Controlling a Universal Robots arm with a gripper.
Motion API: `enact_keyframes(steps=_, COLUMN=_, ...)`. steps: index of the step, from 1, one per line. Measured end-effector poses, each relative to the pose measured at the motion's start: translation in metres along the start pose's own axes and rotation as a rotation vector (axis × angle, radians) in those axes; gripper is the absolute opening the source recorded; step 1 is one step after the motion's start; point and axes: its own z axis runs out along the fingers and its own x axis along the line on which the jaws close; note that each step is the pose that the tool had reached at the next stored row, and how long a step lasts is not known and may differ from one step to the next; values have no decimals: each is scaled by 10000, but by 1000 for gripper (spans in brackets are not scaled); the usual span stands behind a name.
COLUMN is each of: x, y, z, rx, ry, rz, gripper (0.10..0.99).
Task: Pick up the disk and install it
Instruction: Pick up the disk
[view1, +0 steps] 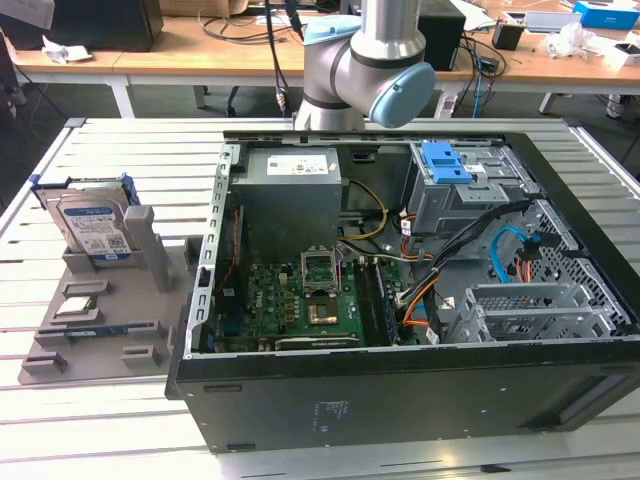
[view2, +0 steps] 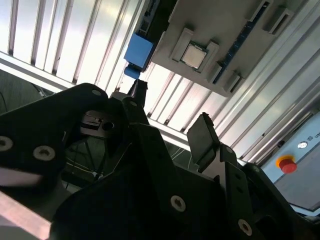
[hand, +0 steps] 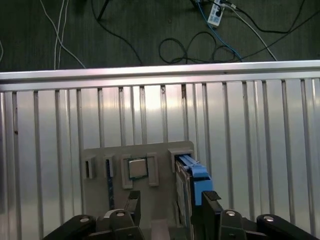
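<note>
gripper (hand: 171, 197), jaws apart and empty, is hovering over the grey holder (view1: 120, 305) at the exterior view's left; the disk (view1: 92, 225) is standing on edge there, likely offering its upper edge for grasping.

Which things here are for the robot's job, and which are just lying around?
For the job: disk, standing in the gray holder; open gripper; open computer case.
Just lying about: small square chip; cables on the floor; desks behind.
</note>
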Motion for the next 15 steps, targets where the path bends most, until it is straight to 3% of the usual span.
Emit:
enact_keyframes(steps=7, x=-91, y=-62, z=14, rx=-2, ry=0, rz=0, gripper=600)
enact_keyframes(steps=11, x=-116, y=-103, z=94, rx=-16, ry=0, rz=1, gripper=600)
enact_keyframes(steps=15, x=-123, y=-115, z=120, rx=-18, ry=1, rz=1, gripper=600)
